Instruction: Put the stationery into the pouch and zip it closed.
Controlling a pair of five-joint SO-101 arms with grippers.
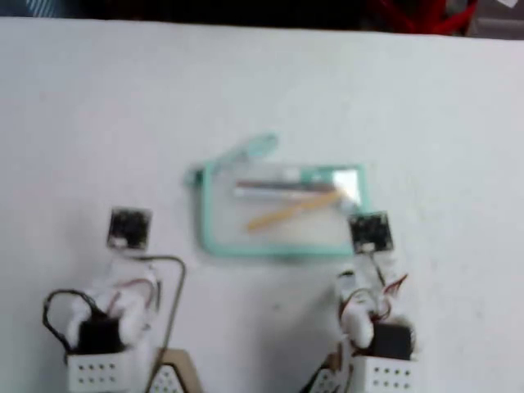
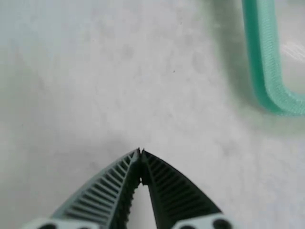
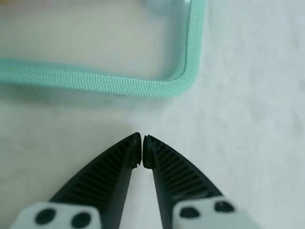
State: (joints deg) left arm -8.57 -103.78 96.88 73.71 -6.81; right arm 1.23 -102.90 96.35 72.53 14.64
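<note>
Teal-edged clear pouch [image 1: 203, 219] on surface [image 1: 123, 106], holding pencil [image 1: 291, 210] and pen [image 1: 274, 189]. Left claw [image 2: 141, 152], right claw [image 3: 142, 140]: both closed, empty, near pouch.

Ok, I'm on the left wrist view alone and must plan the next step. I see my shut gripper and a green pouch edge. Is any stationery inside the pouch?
Observer: It seems so. In the high view a yellow pencil and a grey pen lie within the outline of the pouch.
Operator: Where is the other arm?
Observer: The right gripper is shut and sits just short of the pouch's near right corner, apart from the edge.
Operator: Is the zip closed?
Observer: I cannot tell. A teal tab sticks out from the far left corner.
</note>
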